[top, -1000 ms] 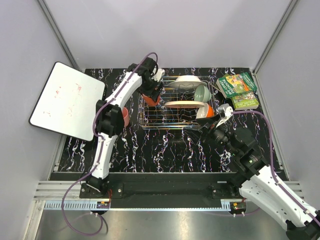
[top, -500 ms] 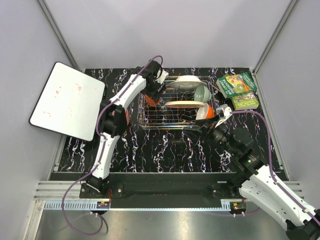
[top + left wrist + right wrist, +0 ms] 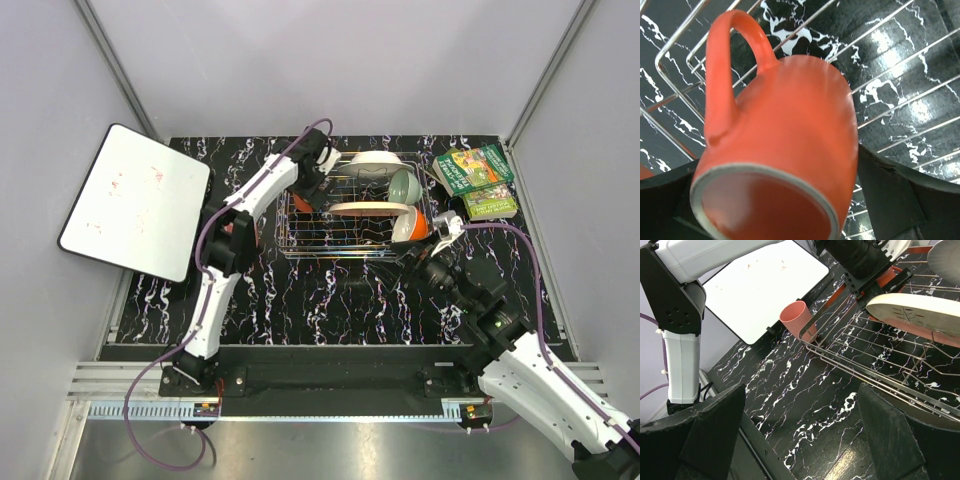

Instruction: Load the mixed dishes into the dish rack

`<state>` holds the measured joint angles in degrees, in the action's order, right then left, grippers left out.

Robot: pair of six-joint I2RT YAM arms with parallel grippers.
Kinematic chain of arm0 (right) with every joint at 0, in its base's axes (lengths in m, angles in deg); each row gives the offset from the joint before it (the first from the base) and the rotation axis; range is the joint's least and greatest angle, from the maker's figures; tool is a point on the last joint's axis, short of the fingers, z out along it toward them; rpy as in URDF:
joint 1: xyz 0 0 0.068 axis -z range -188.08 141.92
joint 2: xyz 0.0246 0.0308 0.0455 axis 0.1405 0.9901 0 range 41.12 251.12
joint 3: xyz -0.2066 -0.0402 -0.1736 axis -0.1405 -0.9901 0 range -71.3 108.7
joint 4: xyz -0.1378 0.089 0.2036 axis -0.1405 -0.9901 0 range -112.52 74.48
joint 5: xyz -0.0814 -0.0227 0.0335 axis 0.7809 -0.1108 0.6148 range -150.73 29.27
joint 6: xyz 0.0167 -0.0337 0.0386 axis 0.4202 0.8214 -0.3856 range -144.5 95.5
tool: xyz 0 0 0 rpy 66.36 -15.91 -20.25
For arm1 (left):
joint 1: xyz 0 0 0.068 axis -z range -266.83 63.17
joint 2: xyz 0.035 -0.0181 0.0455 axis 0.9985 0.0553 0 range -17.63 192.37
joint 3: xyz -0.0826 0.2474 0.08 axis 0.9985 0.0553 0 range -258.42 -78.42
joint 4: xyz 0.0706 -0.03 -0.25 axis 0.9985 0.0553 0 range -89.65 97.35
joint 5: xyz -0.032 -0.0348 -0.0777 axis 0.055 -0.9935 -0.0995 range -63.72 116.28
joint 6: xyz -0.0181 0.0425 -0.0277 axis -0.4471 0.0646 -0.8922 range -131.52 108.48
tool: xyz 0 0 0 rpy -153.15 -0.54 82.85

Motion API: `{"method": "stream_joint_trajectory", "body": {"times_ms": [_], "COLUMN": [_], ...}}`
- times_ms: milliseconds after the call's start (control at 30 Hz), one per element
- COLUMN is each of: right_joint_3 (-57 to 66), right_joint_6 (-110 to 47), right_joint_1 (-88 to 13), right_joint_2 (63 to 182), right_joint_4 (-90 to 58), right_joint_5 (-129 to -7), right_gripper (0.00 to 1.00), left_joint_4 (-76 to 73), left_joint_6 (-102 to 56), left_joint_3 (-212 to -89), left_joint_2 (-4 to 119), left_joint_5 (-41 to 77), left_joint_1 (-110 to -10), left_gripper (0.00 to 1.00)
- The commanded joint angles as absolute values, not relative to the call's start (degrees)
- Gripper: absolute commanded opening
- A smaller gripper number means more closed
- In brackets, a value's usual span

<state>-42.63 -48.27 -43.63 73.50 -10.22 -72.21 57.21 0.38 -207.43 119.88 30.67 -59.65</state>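
Note:
The orange mug (image 3: 785,130) lies tilted, base toward the camera, between the fingers of my left gripper (image 3: 775,200), low over the left end of the dish rack (image 3: 345,240). The jaws stand wide, with a sliver of table showing beside the right finger (image 3: 900,195). From above, the left gripper (image 3: 306,192) is inside the rack's left end with the orange mug (image 3: 299,204) under it. The rack holds a white plate (image 3: 375,160), a pale green bowl (image 3: 403,185), a pink plate (image 3: 370,209) and an orange-and-white bowl (image 3: 412,226). My right gripper (image 3: 802,430) is open and empty over the table by the rack's near right corner.
A pink cup (image 3: 799,320) stands on the table left of the rack, mostly hidden by the left arm in the top view. A whiteboard (image 3: 135,200) lies at the far left. Green-covered books (image 3: 475,180) sit right of the rack.
The left arm has lowered further into the rack's left end with the orange mug, and its jaws have widened. The right arm has hardly moved.

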Motion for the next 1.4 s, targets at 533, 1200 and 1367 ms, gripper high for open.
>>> {"method": "stream_joint_trajectory", "body": {"times_ms": [533, 1200, 1367], "right_joint_3": [-43.1, -44.0, -44.0], "right_joint_6": [-47.5, -47.3, -48.2], "right_joint_1": [-43.7, -43.6, -43.6], "right_joint_2": [72.5, 80.1, 79.6], "right_joint_4": [-10.9, -5.9, -5.3], "right_joint_5": [-72.5, -76.1, -76.4], "right_gripper": [1.00, 0.95, 0.94], "left_joint_4": [58.5, 54.7, 49.3], "left_joint_6": [-1.9, 3.2, 4.3], "left_joint_3": [-193.0, -151.6, -150.1], "left_joint_2": [92.0, 61.6, 63.6], "left_joint_5": [29.1, 16.7, 17.8], "left_joint_1": [-60.8, -75.2, -73.7], "left_gripper": [0.99, 0.88, 0.88]}}
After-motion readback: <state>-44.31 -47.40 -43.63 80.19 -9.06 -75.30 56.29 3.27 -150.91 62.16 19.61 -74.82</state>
